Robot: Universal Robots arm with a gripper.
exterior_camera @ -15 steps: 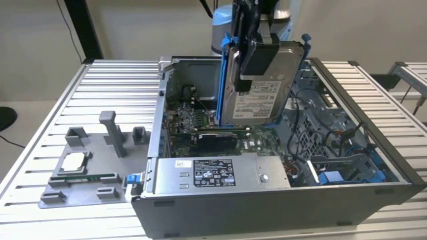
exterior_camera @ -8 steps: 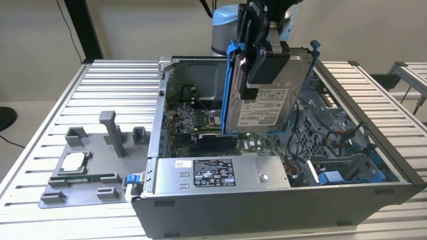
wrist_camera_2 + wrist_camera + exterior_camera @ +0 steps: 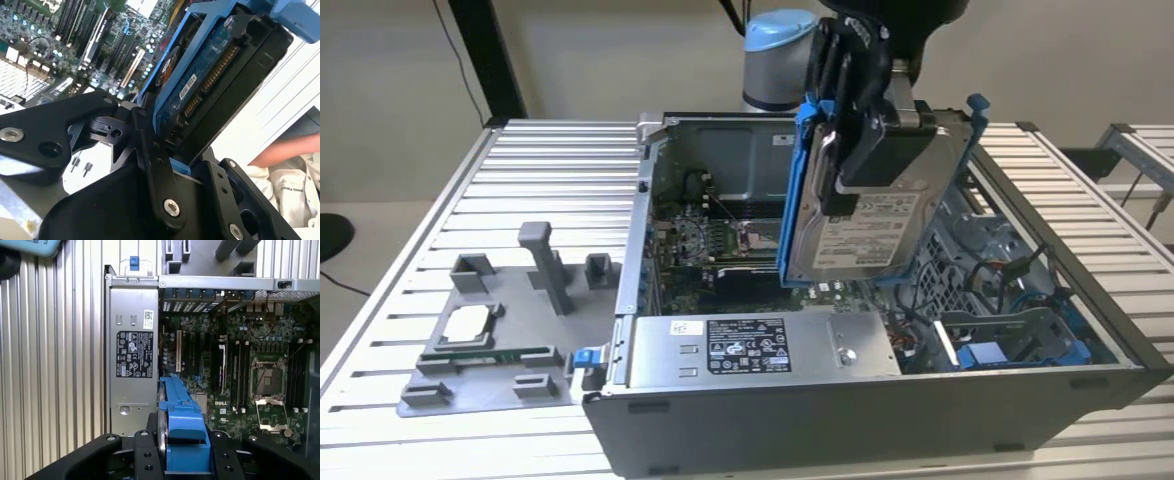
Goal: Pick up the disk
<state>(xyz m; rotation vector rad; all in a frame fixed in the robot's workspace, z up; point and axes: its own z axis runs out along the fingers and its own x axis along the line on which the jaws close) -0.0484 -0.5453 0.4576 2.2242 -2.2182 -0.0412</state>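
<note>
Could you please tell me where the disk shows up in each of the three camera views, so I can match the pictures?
Exterior view: the disk hangs tilted above the open computer case, clamped in the tool.
Second wrist view: the disk fills the upper middle, circuit side showing, gripped between the black fingers.
First wrist view: the disk's blue bracket shows edge-on, low and central.
Shared landmark: the green motherboard.

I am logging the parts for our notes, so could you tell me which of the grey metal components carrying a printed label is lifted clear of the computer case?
The disk, with blue bracket edges, held upright in the gripper above the open case; the power-supply box lies seated inside.
</note>
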